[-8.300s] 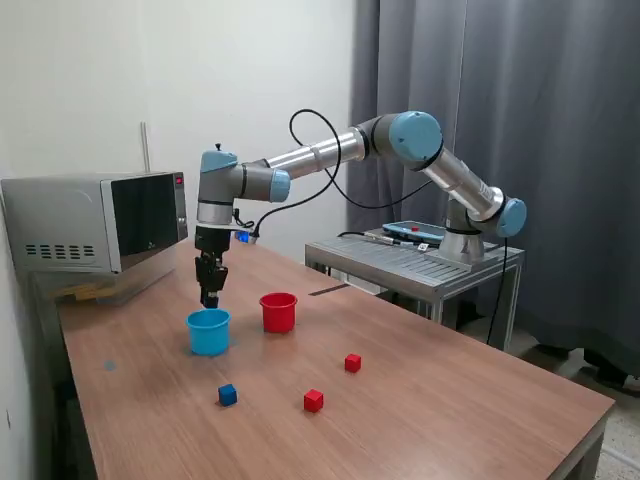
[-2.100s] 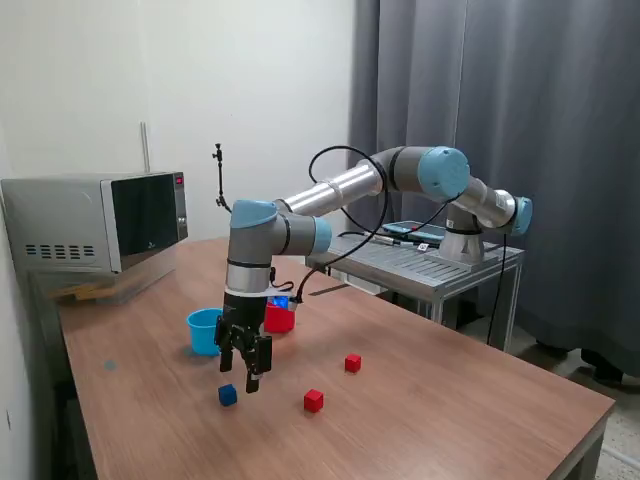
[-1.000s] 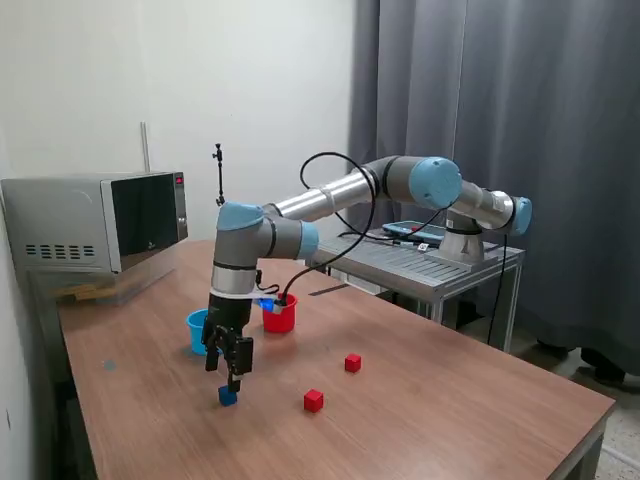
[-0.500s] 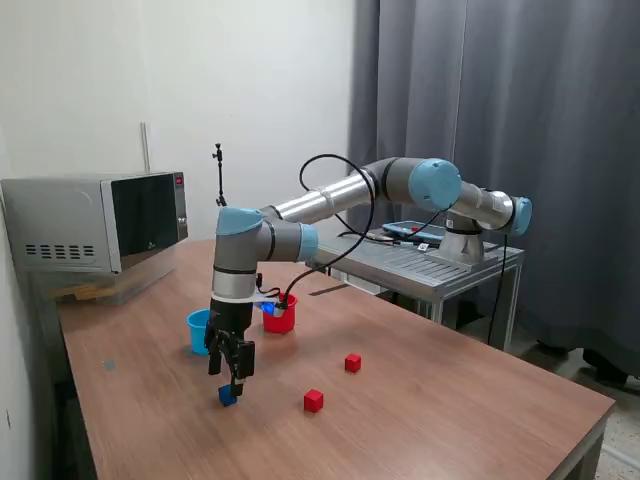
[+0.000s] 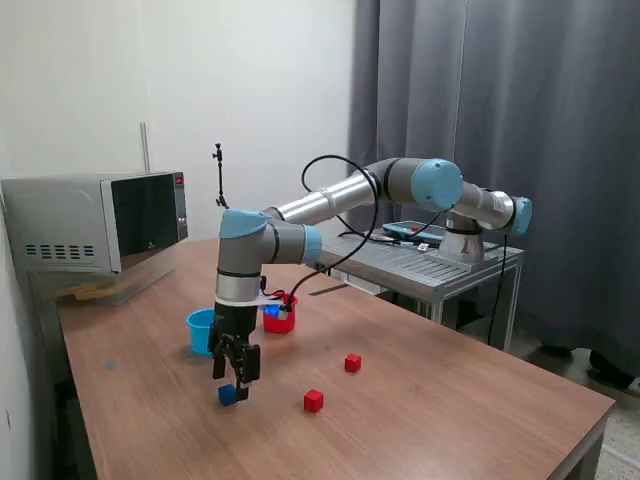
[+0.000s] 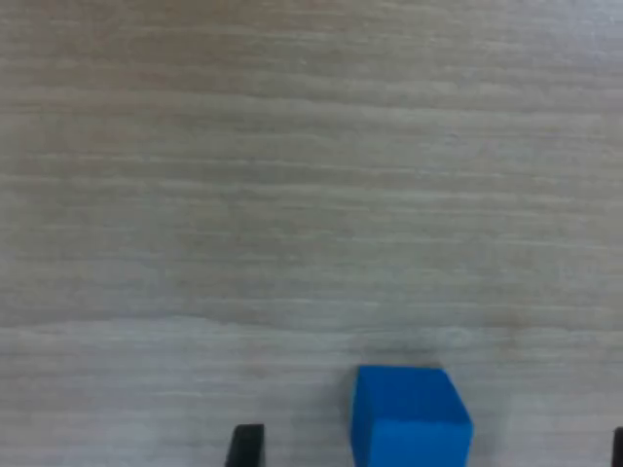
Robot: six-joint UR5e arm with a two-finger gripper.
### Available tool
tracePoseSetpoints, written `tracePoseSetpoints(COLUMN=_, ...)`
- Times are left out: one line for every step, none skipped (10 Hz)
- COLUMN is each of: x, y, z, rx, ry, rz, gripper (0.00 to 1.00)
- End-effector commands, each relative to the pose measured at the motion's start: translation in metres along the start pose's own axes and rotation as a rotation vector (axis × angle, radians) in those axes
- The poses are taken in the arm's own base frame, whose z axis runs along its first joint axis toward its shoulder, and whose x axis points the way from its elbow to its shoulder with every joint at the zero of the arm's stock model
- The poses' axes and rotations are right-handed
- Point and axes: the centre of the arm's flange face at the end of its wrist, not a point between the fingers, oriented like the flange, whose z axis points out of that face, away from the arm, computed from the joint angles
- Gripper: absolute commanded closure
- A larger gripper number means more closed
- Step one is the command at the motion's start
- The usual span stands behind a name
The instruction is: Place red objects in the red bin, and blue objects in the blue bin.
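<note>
Since the blue cube (image 5: 229, 395) on the tabletop (image 5: 450, 400) looks small, rigid and probably light, with flat smooth sides, pinching two opposite faces should hold it. The claw (image 5: 238, 375) hovers just above, fingers (image 6: 246, 446) apart and empty, straddling it.

A wooden table (image 5: 450, 400) with a brown grain surface fills the lower part of the exterior view. A grey microwave (image 5: 95, 222) with a dark door stands at the far corner, on the exterior view's left. A grey slatted metal stand (image 5: 420, 262) sits just beyond the table, on the exterior view's right. A dark grey curtain (image 5: 520, 110) hangs behind it. A white wall (image 5: 220, 80) backs the remainder. A thin black rod (image 5: 219, 190) stands upright before the wall.
</note>
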Motion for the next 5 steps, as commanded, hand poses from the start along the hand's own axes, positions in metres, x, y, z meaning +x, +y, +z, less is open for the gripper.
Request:
tracePoseSetpoints(x=0.0032, y=-0.0009, z=0.0013, rx=0.002, ry=0.001, rz=-0.003, gripper=0.00)
tracePoseSetpoints(x=0.0030, y=-0.0030, z=0.0041, rx=0.010, ry=0.001, rz=-0.003, gripper=0.00)
tracePoseSetpoints(x=0.0029, y=-0.0037, z=0.0068, rx=0.013, ry=0.001, rz=-0.004, gripper=0.00)
tracePoseSetpoints(x=0.0029, y=-0.0037, z=0.0068, rx=0.013, ry=0.001, rz=-0.004, gripper=0.00)
tracePoseSetpoints(x=0.0029, y=-0.0033, z=0.0061, rx=0.012, ry=0.001, rz=-0.003, gripper=0.00)
